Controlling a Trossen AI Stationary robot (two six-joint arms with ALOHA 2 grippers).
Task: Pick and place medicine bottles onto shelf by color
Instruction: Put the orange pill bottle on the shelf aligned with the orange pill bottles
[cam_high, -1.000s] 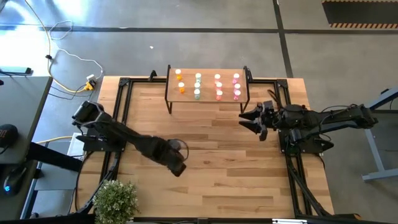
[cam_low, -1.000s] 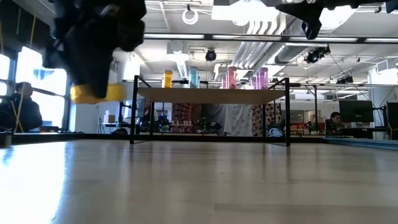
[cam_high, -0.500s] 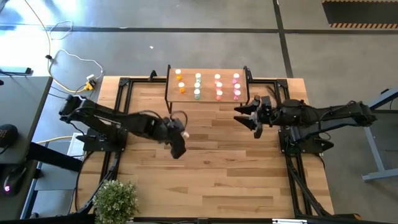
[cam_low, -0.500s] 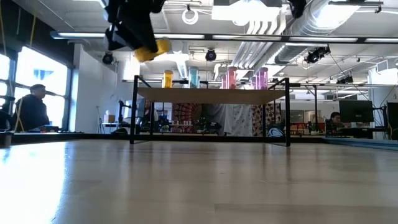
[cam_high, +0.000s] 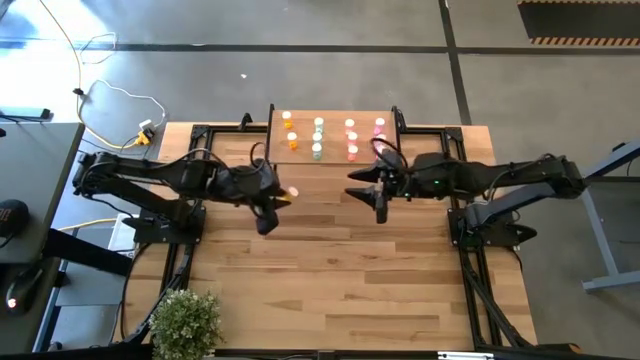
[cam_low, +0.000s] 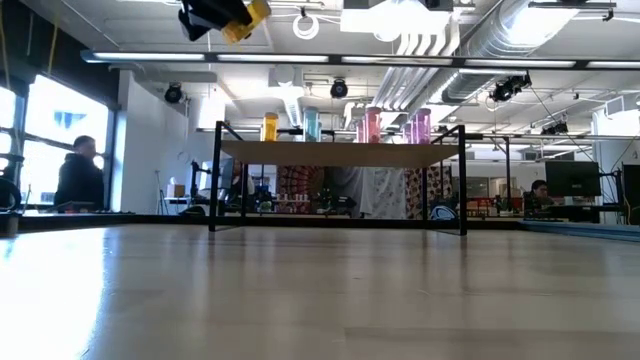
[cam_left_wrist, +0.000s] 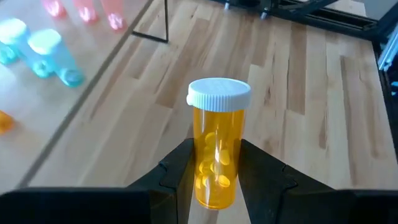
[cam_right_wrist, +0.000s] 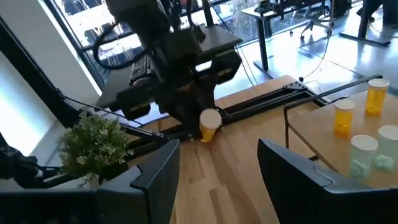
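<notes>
The left gripper (cam_left_wrist: 214, 180) has its fingers (cam_left_wrist: 177, 177) closed tight on an orange bottle (cam_left_wrist: 216, 140) with a white cap, held in the air over the tabletop (cam_high: 340, 260) just in front of the shelf (cam_high: 333, 160). The right gripper (cam_high: 366, 186) hangs close by with its fingers (cam_right_wrist: 155, 171) half open and holding nothing, its arm stretched in low from the right side. Orange, pale green and pink bottles (cam_high: 318, 138) stand in rows on the shelf, and a small plant (cam_high: 186, 322) sits at the tabletop's near left corner.

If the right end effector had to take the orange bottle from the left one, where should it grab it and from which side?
Probably by the white cap and the neck just under it. The left end effector is shut on the orange bottle's lower body, leaving only the top free. The open right end effector faces it across the table, so it should come in level from the cap end, fingers straddling the cap.
</notes>
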